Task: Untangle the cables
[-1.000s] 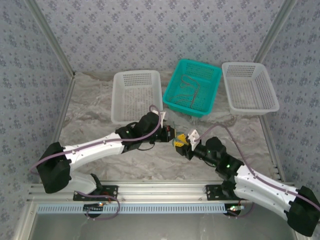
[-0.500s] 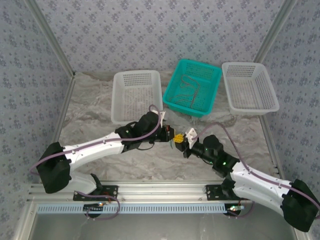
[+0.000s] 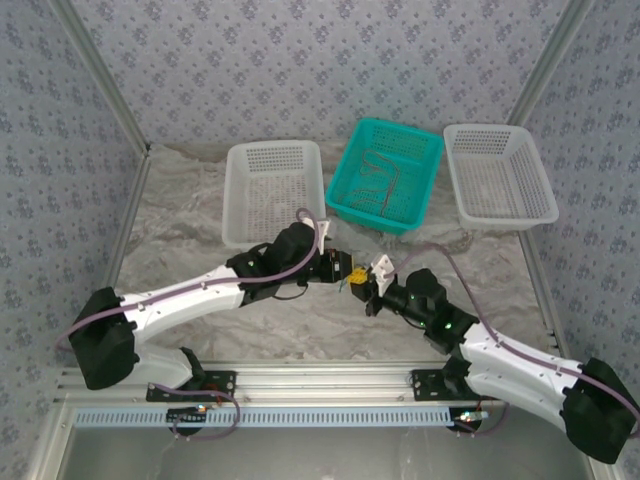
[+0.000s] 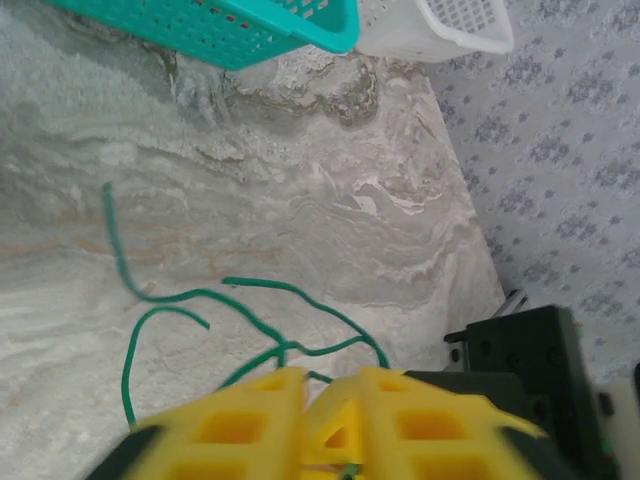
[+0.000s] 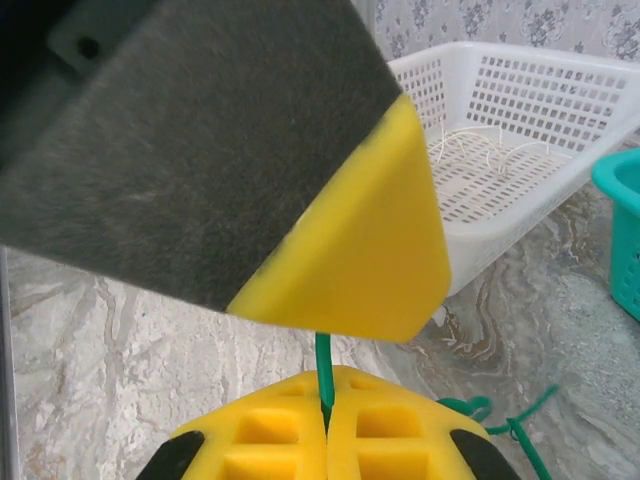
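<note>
While I hold the green cable [image 4: 250, 290] over the middle of the surface [image 3: 300, 325], I'm mid-untangle.
The left fingers [image 4: 250, 425] are opening and the right fingers [image 5: 385, 430] clamp it; next, I judge, pull apart slowly so loops slip free.

Both arms look alike from here: white shells on the long links, black joints, and a heavy black block at the end farthest from the claw. The left arm [image 3: 190, 295] and the right arm [image 3: 515, 360] each carry a thin purple cable [image 3: 302, 222] that loops along behind the claw. The left gripper [image 3: 350, 272] has chunky yellow fingers [image 4: 240, 425] moulded with square recesses and backed in dark grey. The right gripper [image 3: 363, 288] has the same waffled yellow fingers [image 5: 265, 440] with black shoulders. A white piece [image 3: 381, 267] sits just behind them, and a tiny green light [image 3: 448, 322] glows further back.
</note>
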{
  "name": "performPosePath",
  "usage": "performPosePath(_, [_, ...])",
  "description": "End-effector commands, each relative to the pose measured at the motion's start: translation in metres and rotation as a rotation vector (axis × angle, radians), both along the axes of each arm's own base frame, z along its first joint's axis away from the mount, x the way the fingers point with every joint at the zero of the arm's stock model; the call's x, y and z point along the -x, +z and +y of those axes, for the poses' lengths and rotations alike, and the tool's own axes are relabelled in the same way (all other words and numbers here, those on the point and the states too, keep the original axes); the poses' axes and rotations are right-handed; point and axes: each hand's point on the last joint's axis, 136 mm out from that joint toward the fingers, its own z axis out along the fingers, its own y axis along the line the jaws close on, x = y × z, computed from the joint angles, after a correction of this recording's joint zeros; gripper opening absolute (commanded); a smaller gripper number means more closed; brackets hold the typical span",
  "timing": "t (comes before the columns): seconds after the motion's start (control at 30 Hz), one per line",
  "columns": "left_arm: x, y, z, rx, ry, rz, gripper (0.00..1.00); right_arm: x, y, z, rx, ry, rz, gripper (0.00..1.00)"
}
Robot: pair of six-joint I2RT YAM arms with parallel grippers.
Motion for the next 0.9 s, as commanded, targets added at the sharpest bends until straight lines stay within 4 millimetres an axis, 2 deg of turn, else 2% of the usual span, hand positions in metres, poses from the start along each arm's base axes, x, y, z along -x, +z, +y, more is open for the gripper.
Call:
performPosePath(0.0, [-0.002,0.028,0.01,0.02,-0.015,-0.167,0.39,-0.01,0.027,-0.005,-0.075,-0.037,0.02,0.0])
performPosePath(0.13, [0.006,0.054,0.039,0.002,-0.065,-0.45,0.5,-0.017,0.039,-0.012,-0.139,-0.039,0.099,0.0])
performPosePath(0.23, [0.018,0.053,0.052,0.011,-0.123,-0.57,0.51,-0.019,0.053,-0.013,-0.193,-0.021,0.149,0.0])
performPosePath(0.33, [0.033,0.042,0.049,0.015,-0.223,-0.601,0.52,-0.019,0.069,-0.011,-0.233,0.008,0.195,0.0])
performPosePath(0.43, [0.038,0.031,0.039,0.007,-0.285,-0.592,0.53,-0.016,0.083,-0.005,-0.263,0.053,0.239,0.0])
performPosePath(0.57, [0.023,0.024,0.03,-0.037,-0.262,-0.618,0.61,-0.011,0.094,0.004,-0.273,0.11,0.282,0.0])
performPosePath(0.7, [0.006,0.014,0.021,-0.109,-0.249,-0.658,0.63,-0.007,0.099,0.008,-0.268,0.127,0.31,0.0])
performPosePath(0.77, [-0.001,0.013,0.018,-0.121,-0.233,-0.659,0.51,-0.003,0.102,0.01,-0.269,0.145,0.307,0.0])
performPosePath(0.8, [-0.003,0.013,0.017,-0.122,-0.227,-0.656,0.4,-0.001,0.104,0.01,-0.268,0.147,0.307,0.0])
performPosePath(0.87, [-0.009,0.011,0.019,-0.139,-0.193,-0.639,0.07,-0.002,0.103,0.006,-0.259,0.125,0.304,0.0])
